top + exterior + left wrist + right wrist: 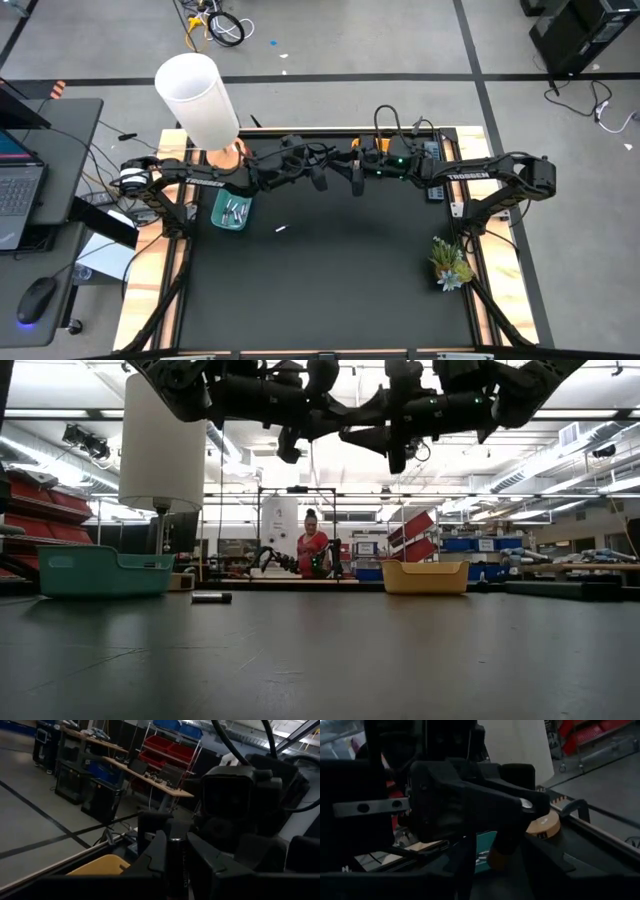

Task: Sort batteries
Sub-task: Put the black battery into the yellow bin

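Table (330, 290): black matte mat, wood edging.
Left gripper (318, 180), right gripper (357, 186): raised above table rear centre, facing each other, close together.
Left gripper: fingers (155, 852) pinching dark cylindrical battery (176, 865), upright between pads.
Right gripper: finger spread cannot be told.
Teal bin (232, 211): rectangular, rear left; holds several silver batteries (236, 211).
Yellow bin (425, 576): rectangular, rear.
1 loose battery (281, 228): small cylinder lying flat on mat, just beside teal bin.

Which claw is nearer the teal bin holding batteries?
Left. The left claw hangs above the table, up and to the right of the teal bin; the right claw hangs just beyond it, farther from the bin.
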`<action>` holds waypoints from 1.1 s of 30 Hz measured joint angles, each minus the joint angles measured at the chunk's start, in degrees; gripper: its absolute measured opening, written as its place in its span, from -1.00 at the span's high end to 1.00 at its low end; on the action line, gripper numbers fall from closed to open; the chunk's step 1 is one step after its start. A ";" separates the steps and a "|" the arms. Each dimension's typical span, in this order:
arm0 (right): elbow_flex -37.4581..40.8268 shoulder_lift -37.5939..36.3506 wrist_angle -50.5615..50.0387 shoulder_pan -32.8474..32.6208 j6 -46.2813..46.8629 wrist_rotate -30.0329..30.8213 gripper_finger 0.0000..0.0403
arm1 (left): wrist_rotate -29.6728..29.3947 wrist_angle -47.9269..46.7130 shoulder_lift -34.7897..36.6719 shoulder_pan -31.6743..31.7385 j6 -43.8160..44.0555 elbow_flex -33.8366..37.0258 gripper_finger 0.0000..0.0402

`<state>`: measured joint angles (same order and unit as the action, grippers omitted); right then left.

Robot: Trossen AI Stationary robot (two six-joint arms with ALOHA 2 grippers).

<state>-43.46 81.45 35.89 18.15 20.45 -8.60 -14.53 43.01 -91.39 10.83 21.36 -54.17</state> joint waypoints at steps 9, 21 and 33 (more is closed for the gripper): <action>-2.85 0.00 -4.25 0.33 -3.67 -0.28 0.41 | 0.85 1.83 -0.03 -0.07 -0.11 -0.04 0.73; -2.85 0.02 -7.30 0.95 -3.55 0.31 0.73 | 1.60 -1.46 0.03 0.02 3.25 -0.04 0.52; -2.93 -0.29 -14.84 2.70 -2.66 3.10 0.73 | -0.98 -7.13 2.89 0.11 2.81 -0.02 -0.14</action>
<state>-46.39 81.15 21.04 20.86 17.79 -5.50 -15.50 35.88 -88.49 10.94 24.17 -54.19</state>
